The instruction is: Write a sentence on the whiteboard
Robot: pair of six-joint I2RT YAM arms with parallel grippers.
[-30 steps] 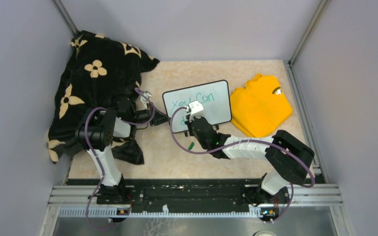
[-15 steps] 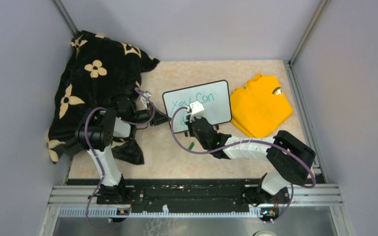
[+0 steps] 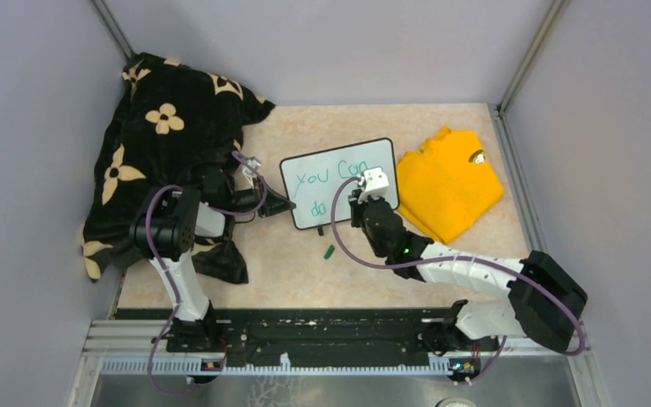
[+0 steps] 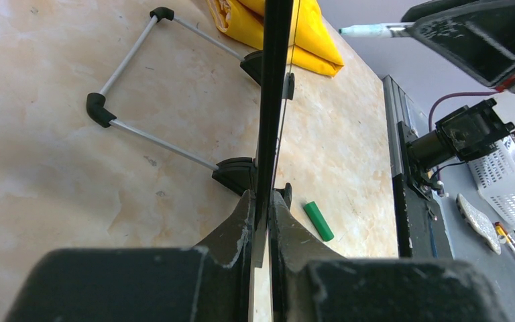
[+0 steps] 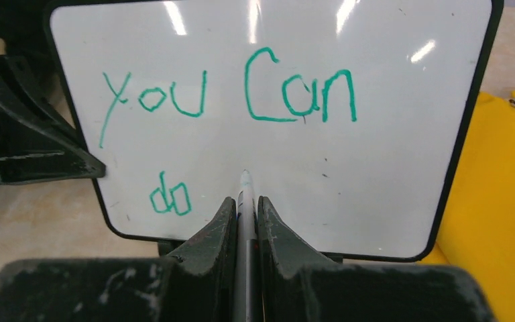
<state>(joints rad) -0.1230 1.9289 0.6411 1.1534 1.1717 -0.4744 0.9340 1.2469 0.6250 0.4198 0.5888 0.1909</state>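
Observation:
The whiteboard (image 3: 332,200) stands upright on its small black feet at mid table, with "you Can" and "do" written on it in green. My left gripper (image 3: 286,203) is shut on its left edge, and the left wrist view shows the board edge-on (image 4: 273,100) between the jaws (image 4: 263,201). My right gripper (image 3: 360,192) is shut on a marker (image 5: 245,194) in front of the board's lower middle (image 5: 375,168). The marker tip (image 4: 375,30) is a short way off the board face.
A green marker cap (image 3: 329,252) lies on the table in front of the board, also in the left wrist view (image 4: 318,221). A folded yellow shirt (image 3: 447,180) lies right of the board. A black flowered blanket (image 3: 165,136) covers the back left.
My right arm has swung to the right along the board with the marker, uncovering the written "do". The left gripper and the board have not moved.

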